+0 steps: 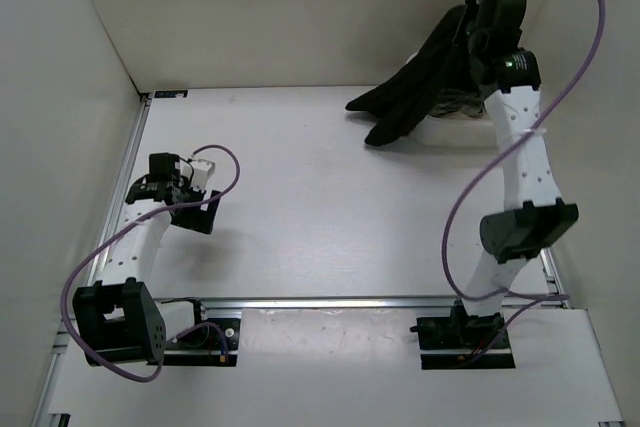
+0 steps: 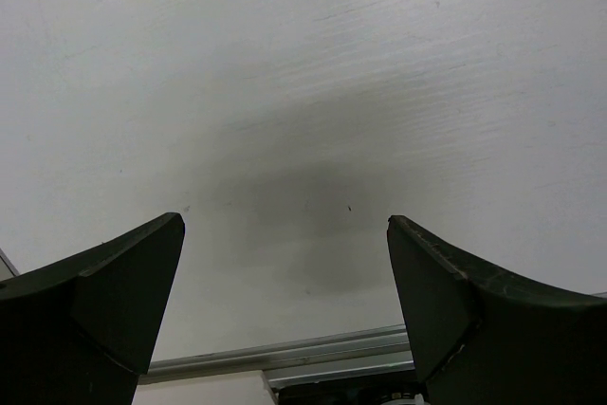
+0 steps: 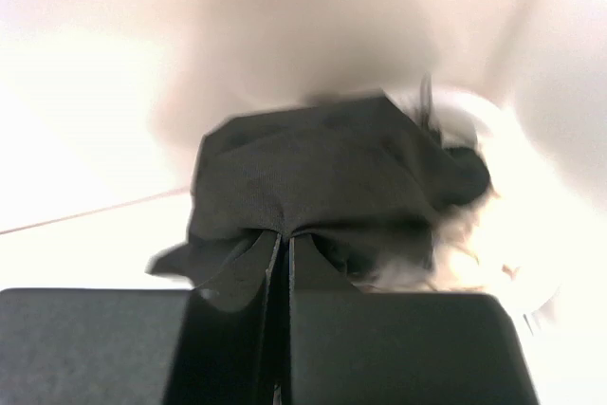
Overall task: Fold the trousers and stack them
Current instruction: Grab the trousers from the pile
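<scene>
The black trousers (image 1: pixel 415 92) hang bunched from my right gripper (image 1: pixel 470 32) at the far right of the table, their lower end trailing on the white surface. In the right wrist view the right gripper (image 3: pixel 285 234) is shut on a pinch of the trousers' black fabric (image 3: pixel 322 168), which bulges just beyond the fingertips. My left gripper (image 1: pixel 195 209) rests low at the near left, far from the trousers. In the left wrist view the left gripper (image 2: pixel 285 225) is open and empty over bare table.
White walls enclose the table on the left, back and right. A white basket-like container (image 3: pixel 493 196) sits behind the trousers at the far right corner. An aluminium rail (image 1: pixel 330 302) runs along the near edge by the arm bases.
</scene>
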Action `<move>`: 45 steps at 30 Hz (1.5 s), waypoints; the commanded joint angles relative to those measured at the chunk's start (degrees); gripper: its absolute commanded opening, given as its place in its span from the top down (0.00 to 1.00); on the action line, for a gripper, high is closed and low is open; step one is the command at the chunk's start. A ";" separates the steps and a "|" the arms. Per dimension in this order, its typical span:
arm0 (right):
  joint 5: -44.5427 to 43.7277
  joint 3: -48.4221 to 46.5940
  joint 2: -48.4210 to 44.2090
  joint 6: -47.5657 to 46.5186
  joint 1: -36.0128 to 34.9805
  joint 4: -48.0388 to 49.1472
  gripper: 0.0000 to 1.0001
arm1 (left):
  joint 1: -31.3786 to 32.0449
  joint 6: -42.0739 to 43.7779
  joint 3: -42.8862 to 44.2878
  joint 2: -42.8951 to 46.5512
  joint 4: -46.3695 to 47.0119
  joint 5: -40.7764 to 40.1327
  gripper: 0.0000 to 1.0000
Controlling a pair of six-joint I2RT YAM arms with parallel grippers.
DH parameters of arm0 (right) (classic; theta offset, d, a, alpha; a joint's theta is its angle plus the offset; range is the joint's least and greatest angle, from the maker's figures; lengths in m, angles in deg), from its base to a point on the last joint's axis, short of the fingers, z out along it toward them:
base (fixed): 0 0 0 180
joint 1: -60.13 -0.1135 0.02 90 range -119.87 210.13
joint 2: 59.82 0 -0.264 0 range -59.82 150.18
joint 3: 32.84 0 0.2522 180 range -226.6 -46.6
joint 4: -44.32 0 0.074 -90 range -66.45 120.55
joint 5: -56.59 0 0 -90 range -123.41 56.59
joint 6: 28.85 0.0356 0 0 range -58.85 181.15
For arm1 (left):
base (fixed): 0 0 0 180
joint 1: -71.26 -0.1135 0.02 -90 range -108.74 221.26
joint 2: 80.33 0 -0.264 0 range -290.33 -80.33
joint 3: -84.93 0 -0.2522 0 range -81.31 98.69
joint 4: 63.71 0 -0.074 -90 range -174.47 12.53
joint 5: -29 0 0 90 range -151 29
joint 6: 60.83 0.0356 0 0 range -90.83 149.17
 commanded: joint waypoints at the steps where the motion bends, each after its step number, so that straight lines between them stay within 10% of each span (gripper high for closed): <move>1: -2.68 -2.38 -9.71 -7.55 -7.54 3.76 1.00 | 0.27 -0.64 3.69 0.02 0.59 -0.25 0.00; 7: -2.15 -11.45 -13.41 -9.77 -26.18 5.78 1.00 | 0.27 -0.64 8.17 -2.52 -0.98 -2.09 0.00; 13: 3.45 -1.27 -11.59 4.98 -34.89 5.97 1.00 | -2.10 -0.64 18.61 -4.63 -3.27 -3.24 0.00; 15: 7.14 2.25 -7.21 8.76 -37.17 4.92 0.72 | -2.71 0.41 20.74 -5.16 -3.27 -4.02 0.00; 16: 10.03 2.26 -4.92 8.78 -37.88 1.95 0.38 | -3.33 0.93 22.57 -5.68 -3.27 -4.03 0.00; 19: 24.01 -12.27 9.83 4.49 -39.73 -10.95 0.03 | -3.86 2.78 25.48 -6.22 -4.58 -4.55 0.00; 23: 21.42 -17.47 16.22 6.40 -38.07 -27.54 0.01 | -4.39 7.69 28.90 -8.05 -10.55 3.42 0.00; 30: 21.11 40.17 -17.02 22.57 -22.96 2.69 0.02 | 9.99 13.86 25.77 -15.25 -23.48 18.74 0.00; 34: 26.22 42.43 -14.40 18.28 -20.92 -2.38 0.04 | 22.67 7.90 16.55 -20.52 -19.04 11.38 0.00; 41: 31.94 41.90 -3.86 12.21 -28.64 -3.89 0.05 | 25.22 2.88 11.35 -26.33 -11.02 8.73 0.00; 42: 31.94 41.90 -3.23 12.21 -28.66 -3.27 0.05 | 25.23 2.87 10.82 -27.21 -10.40 8.72 0.02; 45: 35.97 42.52 -0.25 11.07 -28.66 -2.04 0.05 | 25.23 2.26 11.51 -27.05 -10.39 8.72 0.66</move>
